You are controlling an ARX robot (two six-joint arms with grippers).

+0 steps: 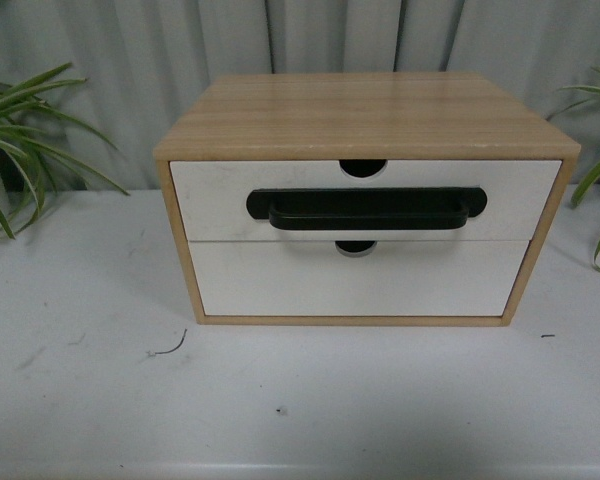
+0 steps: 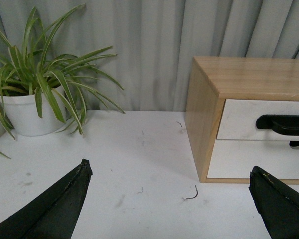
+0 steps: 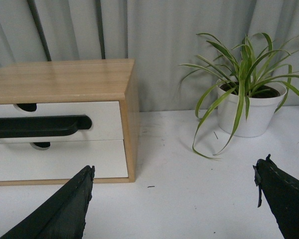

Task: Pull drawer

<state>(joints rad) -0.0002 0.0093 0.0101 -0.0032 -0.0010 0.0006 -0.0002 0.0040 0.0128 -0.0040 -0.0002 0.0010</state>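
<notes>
A wooden cabinet [image 1: 365, 112] stands on the white table [image 1: 100, 400]. Its upper drawer [image 1: 215, 200] has a white front, a long black bar handle [image 1: 367, 209] and a half-round notch in its top edge; it sits flush and shut. Neither arm shows in the front view. In the left wrist view my left gripper [image 2: 169, 172] is open over bare table, left of the cabinet [image 2: 204, 109], with the drawer [image 2: 239, 119] ahead. In the right wrist view my right gripper [image 3: 174, 172] is open, right of the cabinet [image 3: 132, 114]; the drawer [image 3: 107, 119] is ahead.
Below sits a plain white drawer front [image 1: 360, 285] without a handle. A potted spider plant [image 2: 35, 94] stands left of the cabinet and another [image 3: 249, 99] stands right of it. Grey curtain [image 1: 130, 50] hangs behind. Small debris [image 1: 170, 348] lies on the table.
</notes>
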